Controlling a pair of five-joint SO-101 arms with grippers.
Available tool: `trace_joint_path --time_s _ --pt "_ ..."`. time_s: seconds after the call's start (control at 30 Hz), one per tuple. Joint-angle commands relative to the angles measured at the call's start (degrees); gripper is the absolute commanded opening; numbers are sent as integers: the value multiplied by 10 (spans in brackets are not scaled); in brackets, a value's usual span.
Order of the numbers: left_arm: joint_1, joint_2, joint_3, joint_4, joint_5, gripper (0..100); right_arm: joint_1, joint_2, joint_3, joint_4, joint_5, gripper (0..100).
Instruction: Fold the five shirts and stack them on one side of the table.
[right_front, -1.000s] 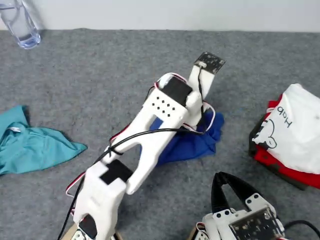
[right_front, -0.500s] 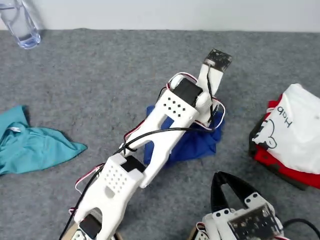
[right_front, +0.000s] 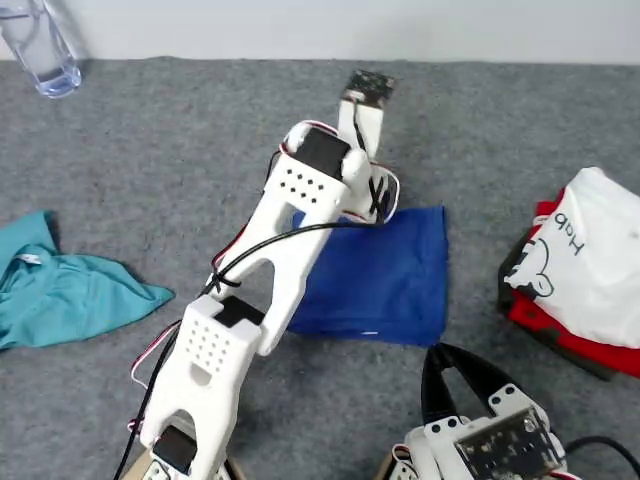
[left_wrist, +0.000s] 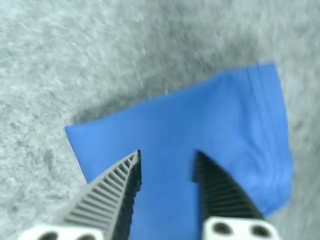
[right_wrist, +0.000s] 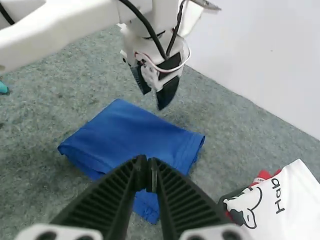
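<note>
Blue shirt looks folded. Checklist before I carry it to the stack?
1. Blue shirt folded flat: ok.
2. Left gripper open and empty above it: ok.
3. Right gripper shut, holding nothing, apart from the cloth: ok.
4. Stack tidy, white shirt on top: ok.
5. Teal shirt folded: not ok, crumpled.
6. Left gripper's gap over the cloth: several centimetres.

The blue shirt (right_front: 390, 270), bunched up a second ago, now lies flat, and the left gripper (left_wrist: 166, 156) is lifted off it, fingers apart.
</note>
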Motion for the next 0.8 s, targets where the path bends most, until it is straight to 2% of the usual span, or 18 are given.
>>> trace_joint_path --time_s 0.0,0.33,0.67,0.77 --pt "22 -69 85 17 -32 10 -2 4 0 23 -1 11" --pt "124 -137 344 -4 -40 13 -2 4 0 22 -3 11" --pt "133 -146 407 -8 -40 13 -1 7 0 22 -4 12" --pt "96 -196 406 -8 -51 13 -1 8 -2 22 -4 12"
